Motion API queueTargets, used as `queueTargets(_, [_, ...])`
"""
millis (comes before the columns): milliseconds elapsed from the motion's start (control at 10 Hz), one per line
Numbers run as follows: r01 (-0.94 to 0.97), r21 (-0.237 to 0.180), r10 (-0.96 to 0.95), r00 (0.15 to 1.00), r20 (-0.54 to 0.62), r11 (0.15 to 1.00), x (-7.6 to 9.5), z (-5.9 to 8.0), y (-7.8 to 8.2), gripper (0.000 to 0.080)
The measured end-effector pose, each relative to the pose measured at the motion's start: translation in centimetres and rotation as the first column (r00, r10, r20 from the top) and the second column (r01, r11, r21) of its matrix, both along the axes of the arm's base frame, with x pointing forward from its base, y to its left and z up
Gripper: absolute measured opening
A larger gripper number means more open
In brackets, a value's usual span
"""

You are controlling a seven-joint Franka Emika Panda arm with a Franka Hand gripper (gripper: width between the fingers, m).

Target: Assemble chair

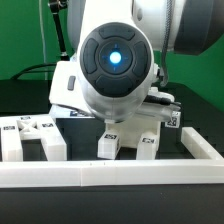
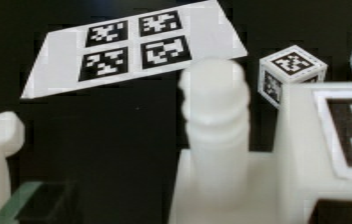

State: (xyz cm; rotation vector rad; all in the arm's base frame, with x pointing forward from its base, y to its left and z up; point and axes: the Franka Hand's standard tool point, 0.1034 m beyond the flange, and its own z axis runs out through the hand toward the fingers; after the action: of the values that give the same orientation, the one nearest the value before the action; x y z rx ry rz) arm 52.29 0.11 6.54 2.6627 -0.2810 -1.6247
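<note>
Chair pieces (image 1: 30,137) lie partly assembled on the black table (image 1: 200,205). One cluster sits at the exterior view's left, two square blocks (image 1: 108,146) stand upright in the lower centre, and another tagged part (image 1: 171,120) sits toward the exterior view's right. All are behind the long white rail (image 1: 110,172).

The arm (image 1: 115,60) hangs low over the two blocks and hides the gripper (image 1: 127,126) in the exterior view. Its fingers are apart, not clamped on a part.

In the wrist view, a ridged white post (image 2: 217,110) fills the centre, just beside a large tagged piece (image 2: 342,128). A small tagged block (image 2: 294,72) and the marker board (image 2: 137,50) lie beyond.

Expect these hazards:

1. Toppling. The blocks stand near each other, directly under the hand. A descent or sideways move is likely to knock one over.
2. Fouled grasp. The post appears close to the large tagged piece, so closing fingers may catch both or jam between them.
3. Lost part. A tipped block may come to rest against the rail, where you reach it poorly.

Confirm the fingers' clearance before you command any motion.
</note>
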Motion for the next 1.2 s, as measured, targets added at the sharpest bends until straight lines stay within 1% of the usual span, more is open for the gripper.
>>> queueTargets(100, [-0.046, 0.04, 0.043, 0.996, 0.074, 0.998, 1.2, 0.3, -0.4, 0.0647])
queueTargets(200, [-0.087, 0.079, 0.075, 0.987, 0.139, 0.993, 2.2, 1.2, -0.7, 0.0649])
queueTargets(300, [-0.088, 0.098, 0.073, 0.987, 0.146, 0.991, 2.2, 1.9, -1.2, 0.0649])
queueTargets(400, [-0.072, 0.103, 0.061, 0.993, 0.105, 0.992, 1.8, 2.1, -1.8, 0.0649])
queueTargets(500, [-0.072, 0.1, 0.061, 0.992, 0.111, 0.992, 2.0, 1.9, -1.8, 0.0649])
queueTargets(800, [-0.073, 0.103, 0.06, 0.991, 0.116, 0.992, 2.0, 1.7, -2.0, 0.0649])
queueTargets(900, [-0.082, 0.113, 0.065, 0.987, 0.147, 0.99, 2.5, 1.2, -2.5, 0.0649])
queueTargets(1000, [-0.094, 0.123, 0.07, 0.98, 0.185, 0.988, 3.2, 1.2, -2.9, 0.0649])
queueTargets(1100, [-0.087, 0.131, 0.065, 0.984, 0.167, 0.988, 3.2, 1.9, -3.2, 0.0649])
queueTargets(1200, [-0.088, 0.129, 0.064, 0.982, 0.18, 0.988, 3.7, 2.3, -3.3, 0.0649])
